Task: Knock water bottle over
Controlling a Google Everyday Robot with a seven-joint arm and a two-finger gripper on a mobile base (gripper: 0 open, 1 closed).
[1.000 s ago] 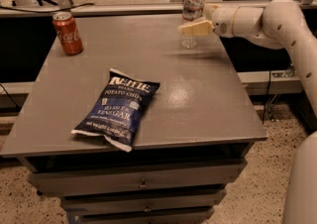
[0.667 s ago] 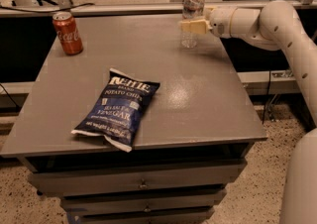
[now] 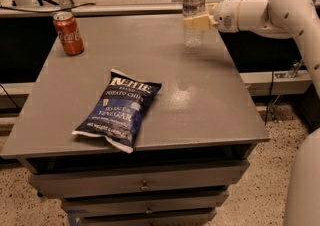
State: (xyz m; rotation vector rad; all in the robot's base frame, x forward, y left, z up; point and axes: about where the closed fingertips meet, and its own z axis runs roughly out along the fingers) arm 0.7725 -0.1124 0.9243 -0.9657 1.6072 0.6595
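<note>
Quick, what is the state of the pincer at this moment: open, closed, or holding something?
The pincer: at the middle of the upright clear ribbed plastic water bottle; open, closed or holding it cannot be told.

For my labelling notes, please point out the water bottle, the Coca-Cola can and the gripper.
water bottle [image 3: 193, 1]: camera view, upper ribbed body.
Coca-Cola can [image 3: 68, 34]: camera view, red side wall.
gripper [image 3: 192, 23]: camera view, tan tip at the bottle's middle, reaching in from the right.
</note>
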